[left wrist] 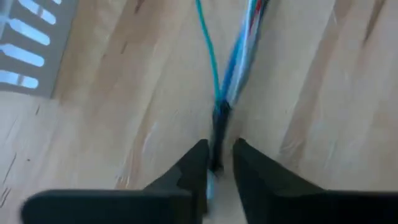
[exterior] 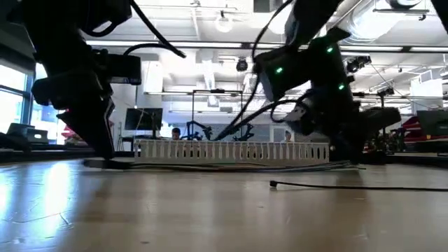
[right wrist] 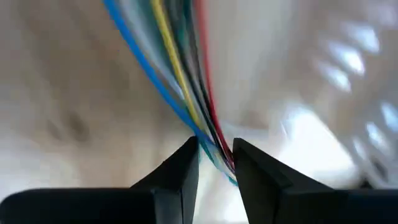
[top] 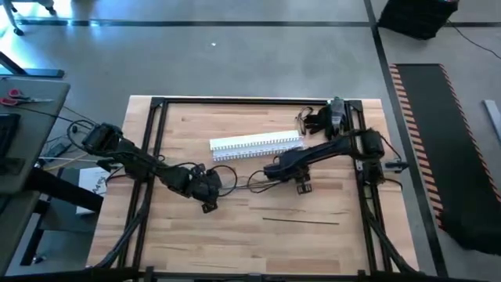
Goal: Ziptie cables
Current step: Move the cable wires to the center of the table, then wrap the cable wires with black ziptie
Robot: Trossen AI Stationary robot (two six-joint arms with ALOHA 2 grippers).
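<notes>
Wooden table (top: 235, 235) carries the cables (top: 243, 178), stretched between the two arms just in front of the white slotted channel (top: 256, 145). The left gripper (left wrist: 216, 163) is clenched on one end of the bunch, and the right gripper (right wrist: 215, 155) pinches the other. A dark ziptie (top: 301, 221) lies apart, untouched, so the binding itself looks not yet begun.

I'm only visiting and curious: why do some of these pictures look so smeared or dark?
Right wrist view: the table and channel blur behind the cables at the right hand, pale glare beside them. Left wrist view: softer blur around the left hand. Low view: bright room lights leave the arms as dark silhouettes. High view: evenly lit, the white channel clear.
</notes>
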